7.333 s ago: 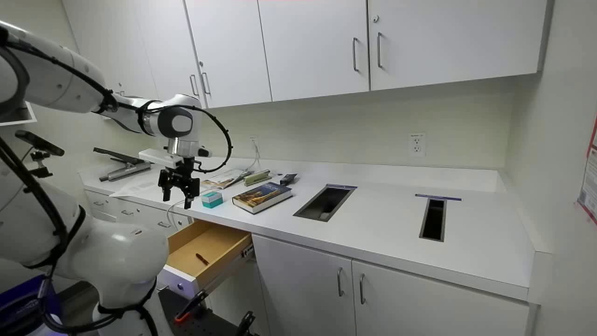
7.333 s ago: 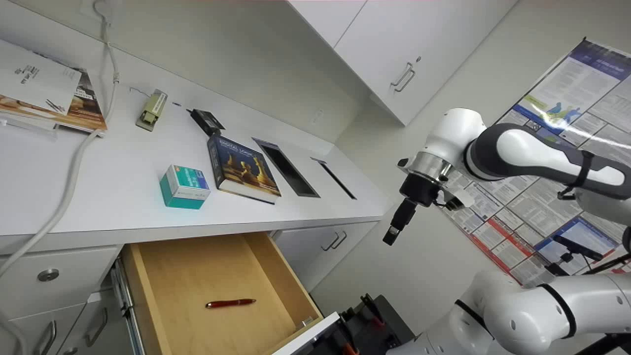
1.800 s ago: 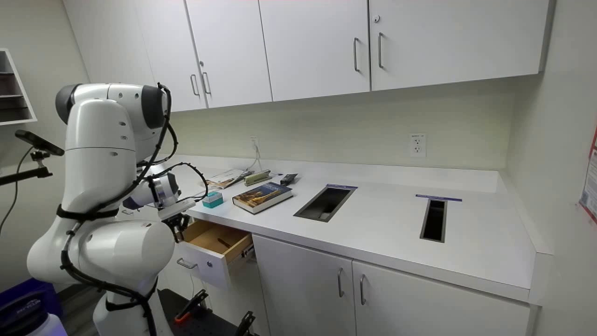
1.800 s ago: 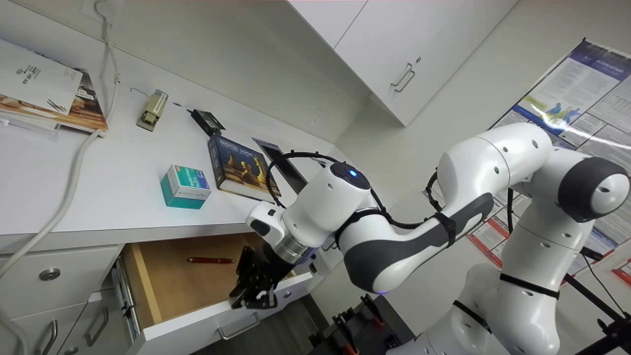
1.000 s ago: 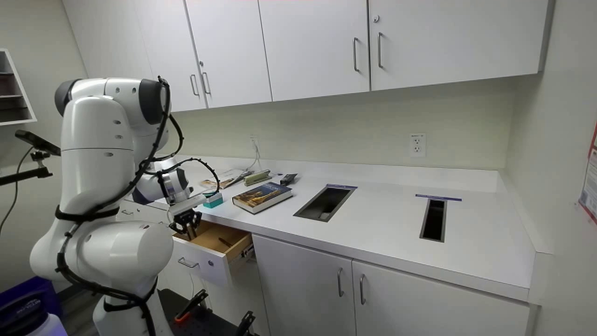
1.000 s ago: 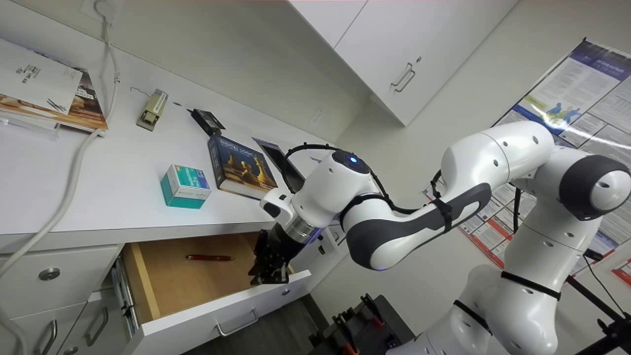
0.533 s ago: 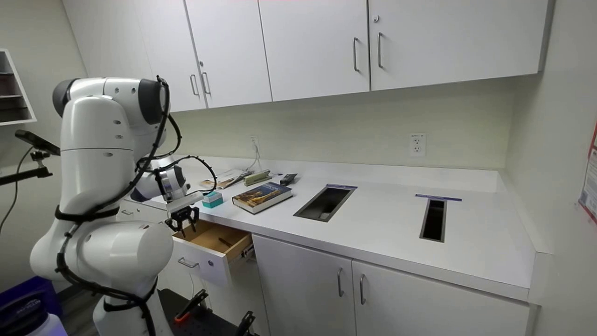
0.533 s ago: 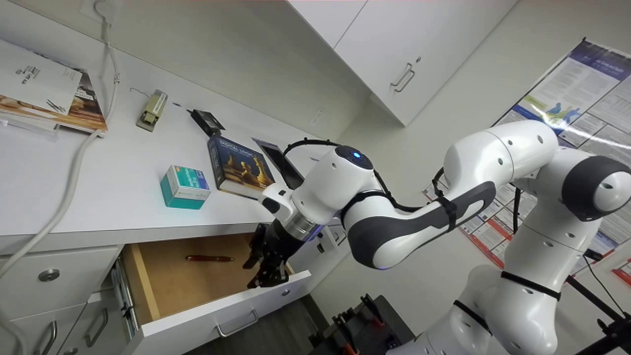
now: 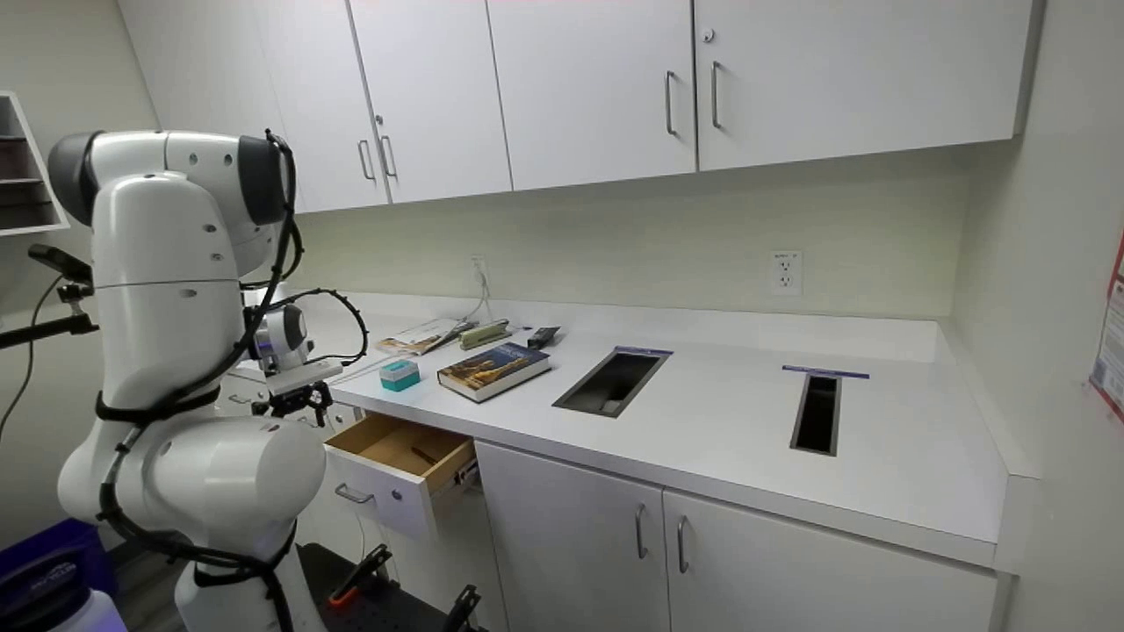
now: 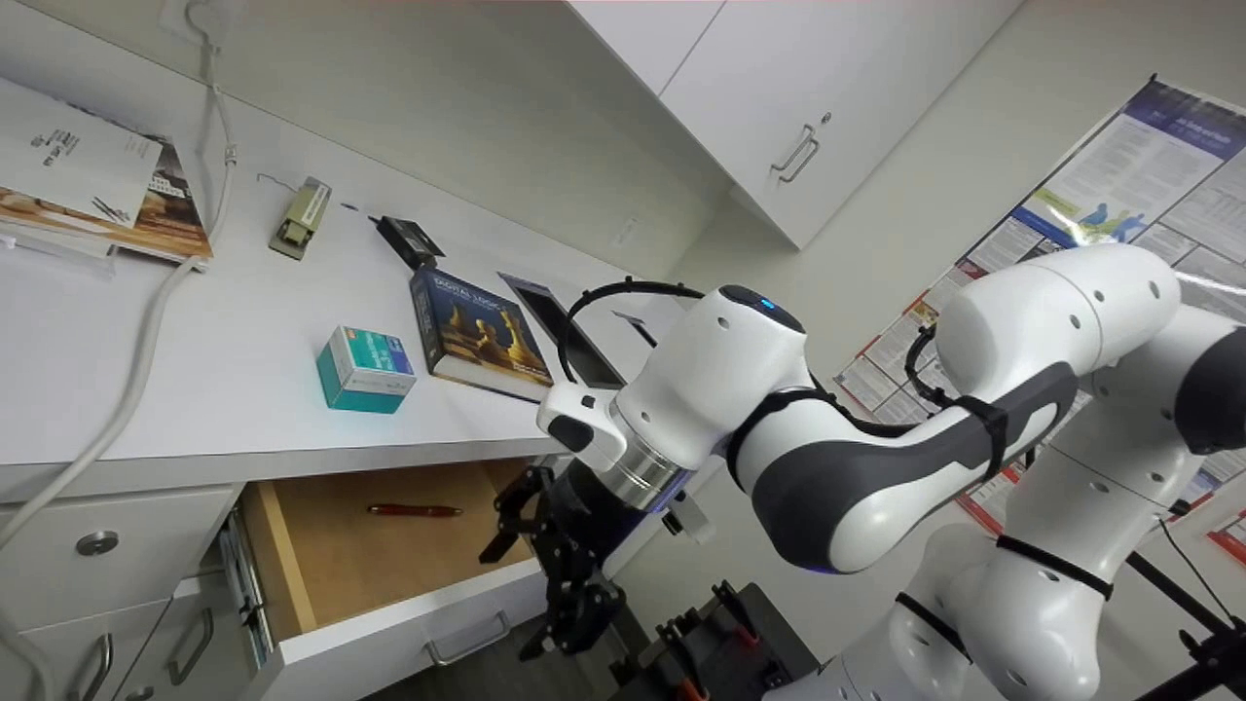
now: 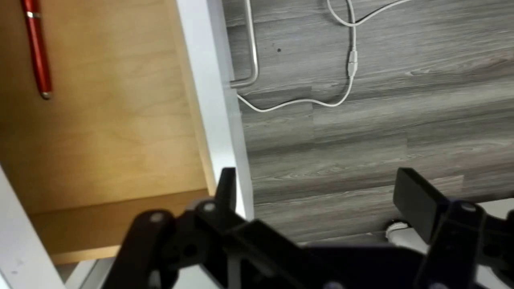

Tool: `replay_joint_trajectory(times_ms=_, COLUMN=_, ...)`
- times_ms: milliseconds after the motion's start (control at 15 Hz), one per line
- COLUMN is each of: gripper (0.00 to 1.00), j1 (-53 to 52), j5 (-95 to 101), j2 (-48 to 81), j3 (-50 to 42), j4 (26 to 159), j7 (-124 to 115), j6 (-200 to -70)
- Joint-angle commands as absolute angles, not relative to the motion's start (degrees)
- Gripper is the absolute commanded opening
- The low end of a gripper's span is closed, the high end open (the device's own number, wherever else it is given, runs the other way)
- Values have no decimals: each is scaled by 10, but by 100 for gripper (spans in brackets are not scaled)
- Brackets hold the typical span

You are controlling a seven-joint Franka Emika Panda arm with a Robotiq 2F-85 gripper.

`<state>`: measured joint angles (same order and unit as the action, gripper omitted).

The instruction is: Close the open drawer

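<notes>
The drawer stands partly open, its white front panel (image 10: 389, 643) (image 9: 386, 496) out from the counter in both exterior views. Its tan wooden inside (image 11: 120, 112) fills the left of the wrist view. A metal handle (image 11: 252, 48) is on its front. A red pen (image 10: 416, 510) lies inside. My gripper (image 10: 511, 602) is open and empty near the drawer's front, at the end by the robot's base. In the wrist view my gripper (image 11: 317, 180) has one finger over the front panel's top edge and the other out over the floor. I cannot tell whether it touches the panel.
A teal and white box (image 10: 365, 370), a book (image 10: 482, 331) and a green stapler (image 10: 300, 219) lie on the counter above the drawer. A white cable (image 11: 297, 103) runs across the floor. A black board with clamps (image 9: 378, 592) stands below by the robot's base.
The drawer is further in than several seconds ago; it looks unmoved over the last second. My gripper came down to it, then spread its fingers and drew back outward from the drawer.
</notes>
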<state>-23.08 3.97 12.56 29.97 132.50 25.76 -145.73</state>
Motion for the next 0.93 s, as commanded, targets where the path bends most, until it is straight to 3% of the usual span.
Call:
replay_joint_trajectory(times_ms=0, gripper=75, j1=-225, j5=2, j2=109, j3=314, j4=1339, j7=291, j6=-1411)
replay_joint_trajectory(times_ms=133, gripper=64, j1=-237, j5=44, j2=122, j3=301, j4=1339, j7=278, j6=-1397)
replay_joint_trajectory(times_ms=667, gripper=1, j1=-246, j5=160, j2=192, j3=259, j4=1335, j7=263, j6=-1412)
replay_joint_trajectory(times_ms=867, gripper=0, j1=-263, j5=252, j2=214, j3=222, j4=1330, j7=224, j6=-1429)
